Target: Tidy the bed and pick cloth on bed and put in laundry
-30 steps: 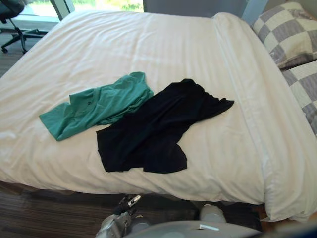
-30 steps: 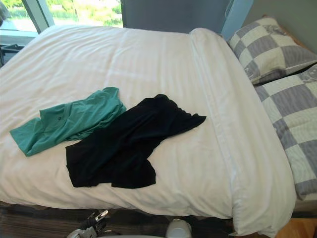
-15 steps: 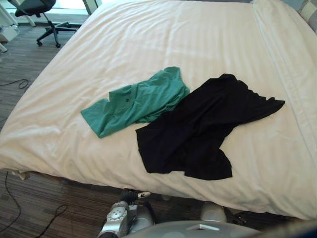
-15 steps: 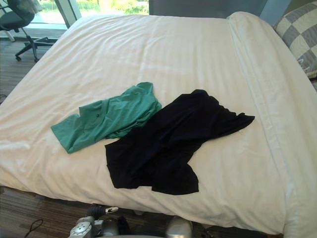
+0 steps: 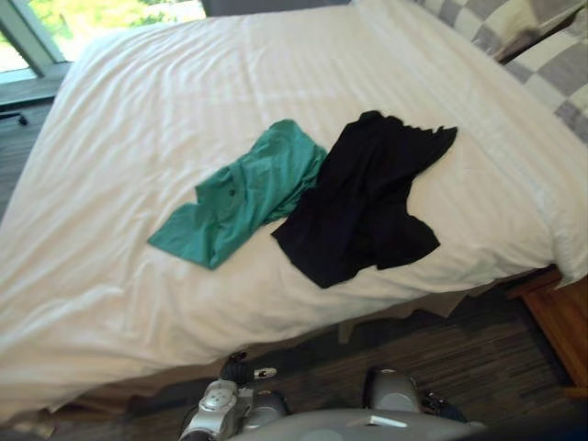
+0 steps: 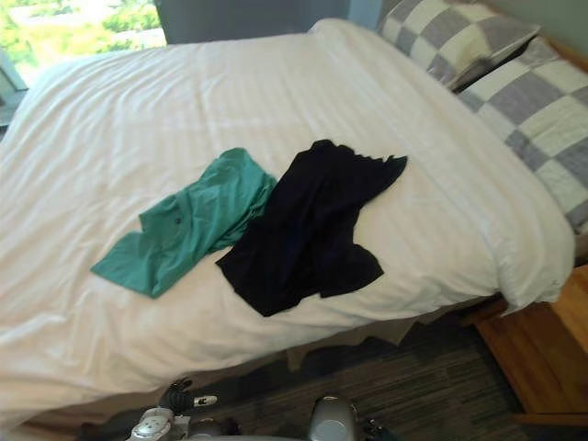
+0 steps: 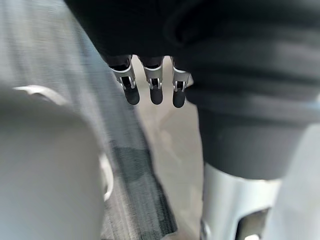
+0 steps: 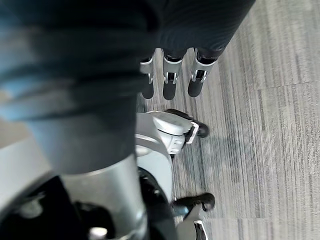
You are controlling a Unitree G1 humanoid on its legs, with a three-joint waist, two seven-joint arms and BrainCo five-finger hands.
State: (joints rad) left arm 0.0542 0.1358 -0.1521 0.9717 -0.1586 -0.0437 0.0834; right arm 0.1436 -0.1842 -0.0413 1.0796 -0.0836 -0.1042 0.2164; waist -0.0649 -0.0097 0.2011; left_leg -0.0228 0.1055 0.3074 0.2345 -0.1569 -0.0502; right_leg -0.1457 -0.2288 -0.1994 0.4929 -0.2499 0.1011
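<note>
A green shirt [image 5: 243, 197] lies crumpled on the white duvet of the bed [image 5: 129, 110], toward the near side. A black garment [image 5: 363, 197] is spread right beside it, its edge touching the shirt's right side and its lower part close to the bed's near edge. My left hand [image 7: 155, 90] hangs low over the floor in the left wrist view, fingers straight and holding nothing. My right hand [image 8: 169, 85] also hangs over the striped floor, with its fingers relaxed and nothing in it. Both hands are well apart from the clothes.
Two grey-and-white checked pillows [image 6: 459, 37] [image 6: 542, 101] lie at the head of the bed, far right. A wooden piece of furniture [image 6: 537, 358] stands by the bed's near right corner. Dark striped floor [image 6: 413, 386] runs along the near edge. A window [image 6: 83, 28] is beyond the far left.
The camera has swung, so the whole picture shifted: the bed's near right corner, the wooden furniture and the pillows now show. The two garments lie as before.
</note>
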